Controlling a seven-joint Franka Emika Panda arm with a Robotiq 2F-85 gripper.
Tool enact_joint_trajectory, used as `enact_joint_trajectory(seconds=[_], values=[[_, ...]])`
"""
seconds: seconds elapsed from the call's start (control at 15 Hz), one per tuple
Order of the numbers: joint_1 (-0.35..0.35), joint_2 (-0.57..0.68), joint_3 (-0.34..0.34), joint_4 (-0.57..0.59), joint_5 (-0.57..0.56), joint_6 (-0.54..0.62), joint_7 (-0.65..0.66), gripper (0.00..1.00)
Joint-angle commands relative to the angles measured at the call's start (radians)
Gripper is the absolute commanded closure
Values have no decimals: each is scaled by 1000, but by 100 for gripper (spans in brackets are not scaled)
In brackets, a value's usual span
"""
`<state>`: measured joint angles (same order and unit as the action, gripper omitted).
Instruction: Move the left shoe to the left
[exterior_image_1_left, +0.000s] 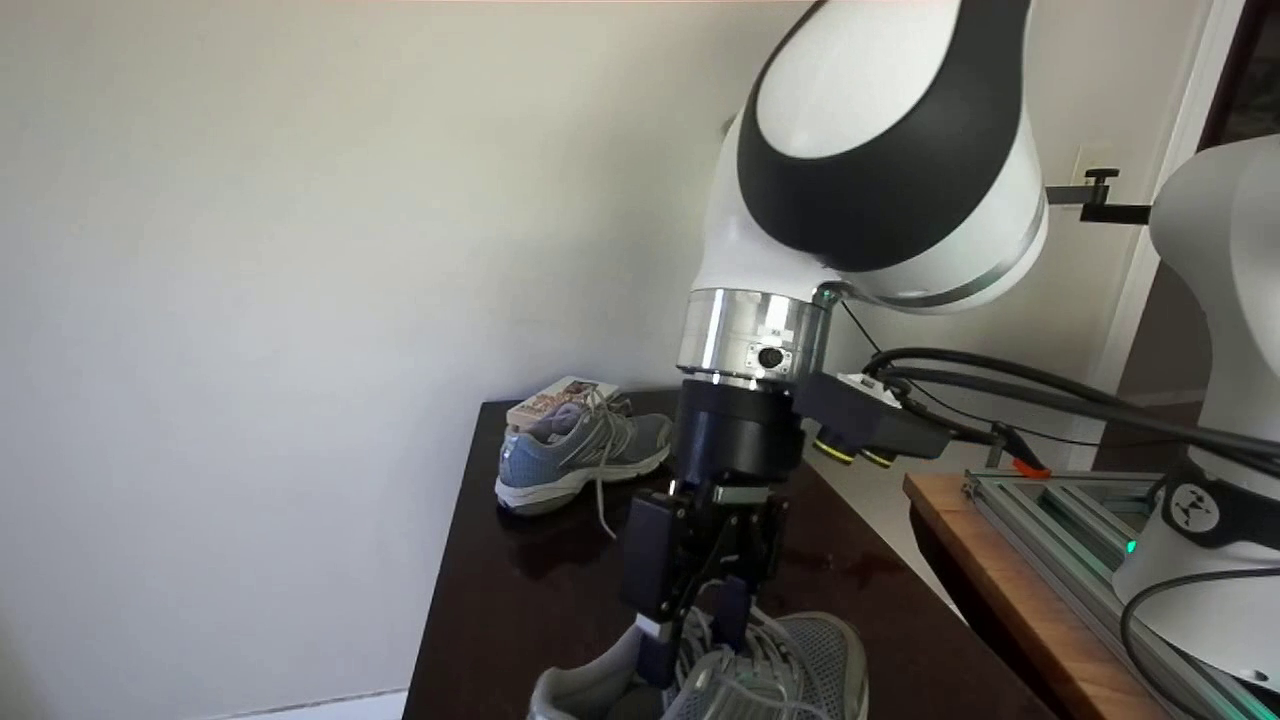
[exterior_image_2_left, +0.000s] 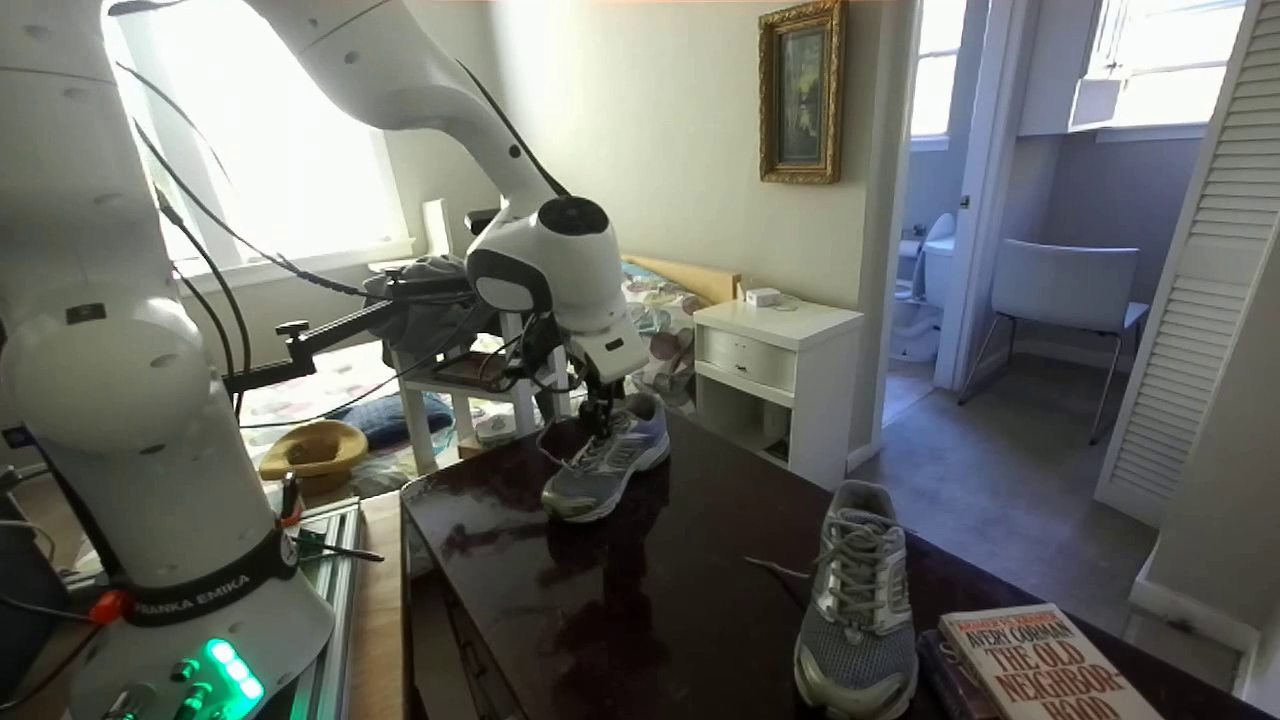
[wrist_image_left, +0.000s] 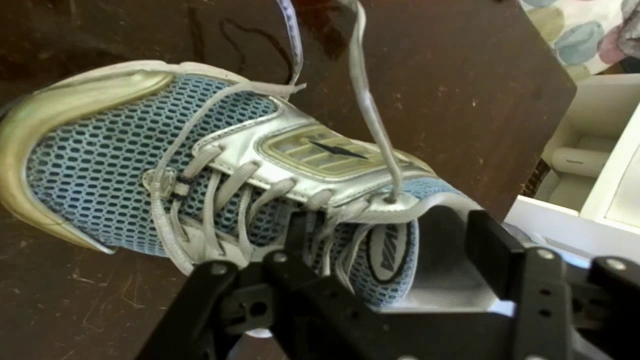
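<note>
Books (exterior_image_2_left: 1050, 660) sit nearest us in an exterior view, close to the edge of the desk (exterior_image_2_left: 710, 560) opposite the robot base (exterior_image_2_left: 190, 650), and we can read Avery Corman on the top cover. Right beside them stands the twin shoe (exterior_image_2_left: 860, 600), toe towards us, heel close to that same edge, a lace trailing out over the glossy dark top. We look further along, and here's the action: the left shoe (wrist_image_left: 240, 150) is on its sole by the far corner, where that opposite edge meets the far edge, heel nearest the corner, toe turned towards the robot-side edge. And there's the gripper (wrist_image_left: 390, 230), right over it! In the wrist view we see the fingers (wrist_image_left: 492, 255) spread wide, one at the laces, its partner at the ankle opening, the tongue showing between. It has hold of nothing that we can see; whether a tip touches the shoe, we cannot tell. A loose lace arcs away over the desktop. Beyond that far corner we've got a white nightstand (exterior_image_2_left: 780, 322) with a small white box (exterior_image_2_left: 763, 297) on top, then a gold-framed picture (exterior_image_2_left: 802, 92) on the wall (exterior_image_2_left: 680, 150), and, off to the side, deeper still, a white chair (exterior_image_2_left: 1070, 280).
</note>
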<state>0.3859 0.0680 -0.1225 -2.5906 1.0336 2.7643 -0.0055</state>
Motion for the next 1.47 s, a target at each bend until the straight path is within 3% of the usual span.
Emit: enact_joint_trajectory(seconds=[0.0, 0.27, 0.53, 1.0, 1.4], values=[[-125, -94, 74, -59, -219, -90, 158, 0], [-217, -108, 118, -45, -344, -138, 229, 0], [-264, -136, 136, -46, -398, -166, 233, 0], [-315, -271, 119, -81, -458, -270, 116, 0], [-443, -409, 52, -105, -810, -437, 13, 0]])
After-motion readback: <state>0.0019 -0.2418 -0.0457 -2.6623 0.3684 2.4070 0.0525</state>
